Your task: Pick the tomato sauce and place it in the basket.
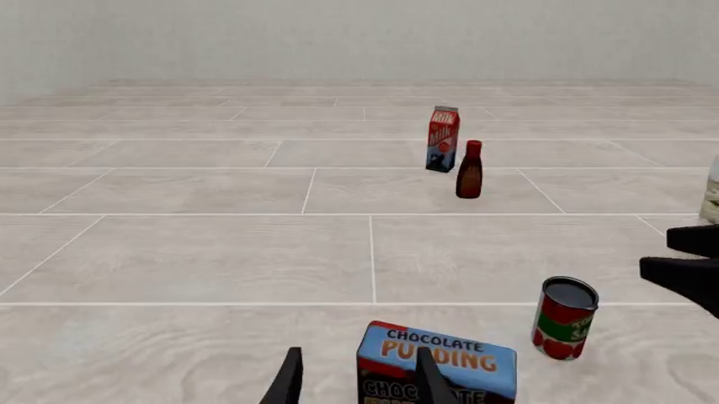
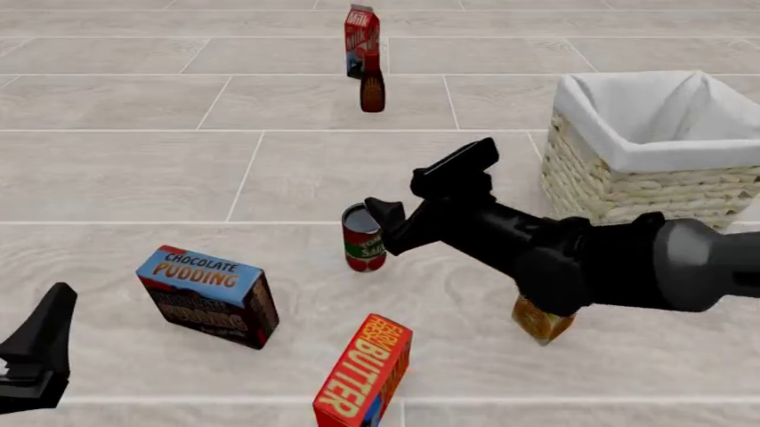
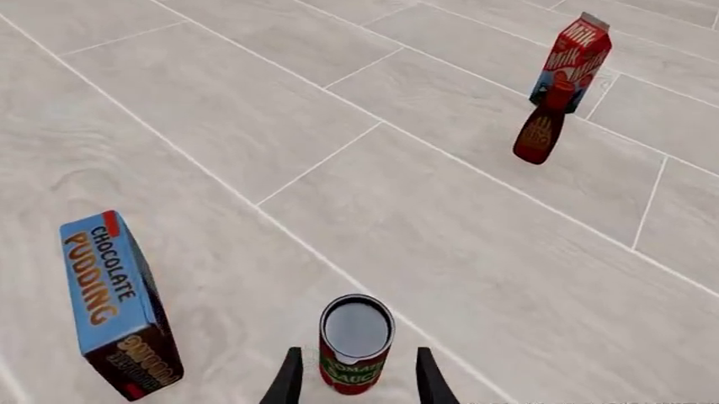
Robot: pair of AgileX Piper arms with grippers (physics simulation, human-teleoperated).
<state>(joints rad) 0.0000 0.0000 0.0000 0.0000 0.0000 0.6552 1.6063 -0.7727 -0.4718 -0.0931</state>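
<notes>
Can (image 2: 363, 237): upright on the counter (image 2: 142, 169), not yet lifted.
Right tool (image 3: 356, 377): released, fingers short of the can, no squeeze visible.
Left tool (image 1: 357, 380): released, idle near the pudding box (image 2: 210, 295).
Basket (image 2: 618, 182): holds nothing visible.
Remaining: grasp, lift, carry, drop in the basket.

**Arm pose check**

Right arm reaches in from the right, angled forward and down toward mid-counter. Right pincer (image 2: 414, 194) has jaws spread wide, gripping nothing; both fingertips (image 3: 288, 379) show well apart in its wrist view. Left pincer (image 2: 36, 356) sits low at the near left edge, jaws parted, nothing between them.
</notes>
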